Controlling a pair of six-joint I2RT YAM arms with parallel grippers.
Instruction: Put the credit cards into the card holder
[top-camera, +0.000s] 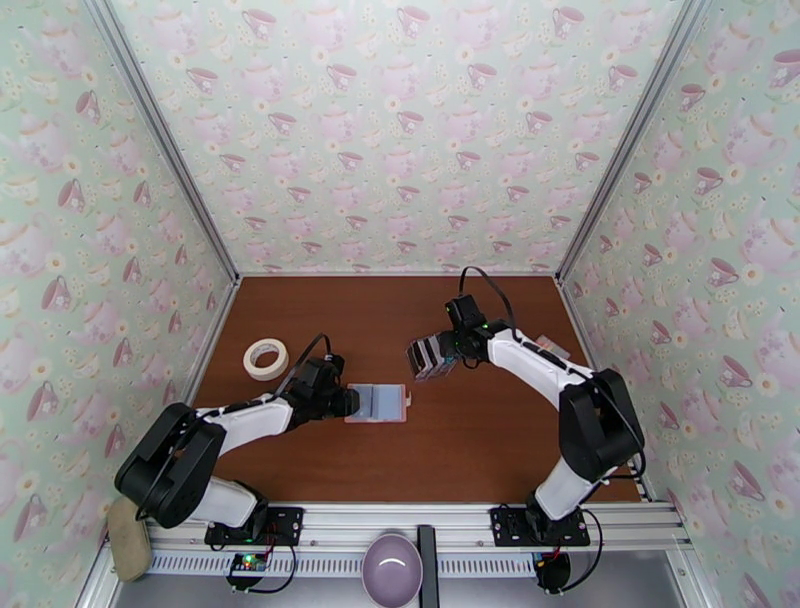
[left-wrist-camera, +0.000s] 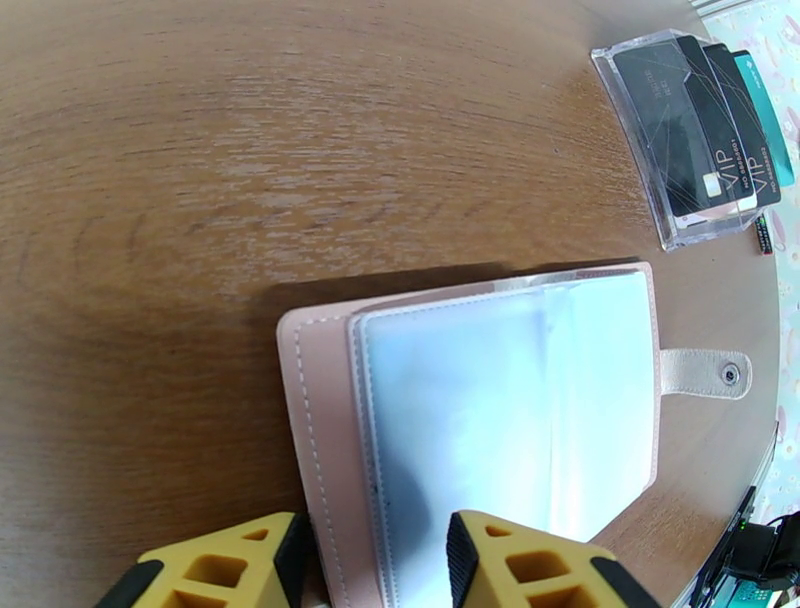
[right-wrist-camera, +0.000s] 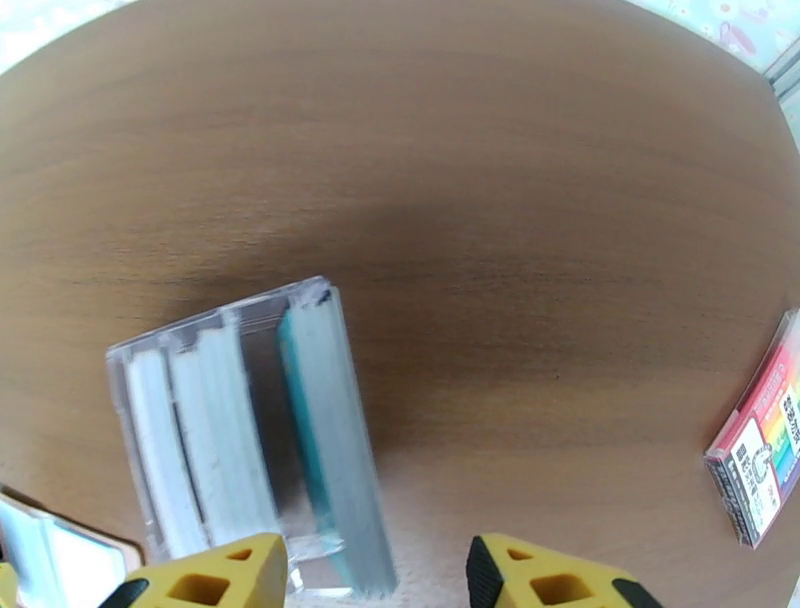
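Since teacup-wallpaper walls (top-camera: 400, 150) box in the brown desk (top-camera: 480, 440), free room is mostly at the back. The card holder (top-camera: 378, 403) lies open at the left gripper (left-wrist-camera: 375, 545), jaws parted; the credit cards (right-wrist-camera: 330, 430) stand by the right gripper (right-wrist-camera: 378, 565), also parted.

Pink card holder (left-wrist-camera: 500, 400) lies open, blue inside up; credit cards (left-wrist-camera: 700, 130) stand upright in clear case (left-wrist-camera: 640, 150).

The holder (top-camera: 378, 403) lies open near the middle of the counter (top-camera: 400, 300). Close at its 1 o'clock rises the clear stand (top-camera: 432, 357) of cards (left-wrist-camera: 700, 130), with only a narrow bare gap between them. A tape roll (top-camera: 265, 358) lies at 10 o'clock and a striped block (top-camera: 548, 348) at 2 o'clock, beside the wall (top-camera: 610, 220). Toward 12 o'clock the wood is bare, so passage there is free.
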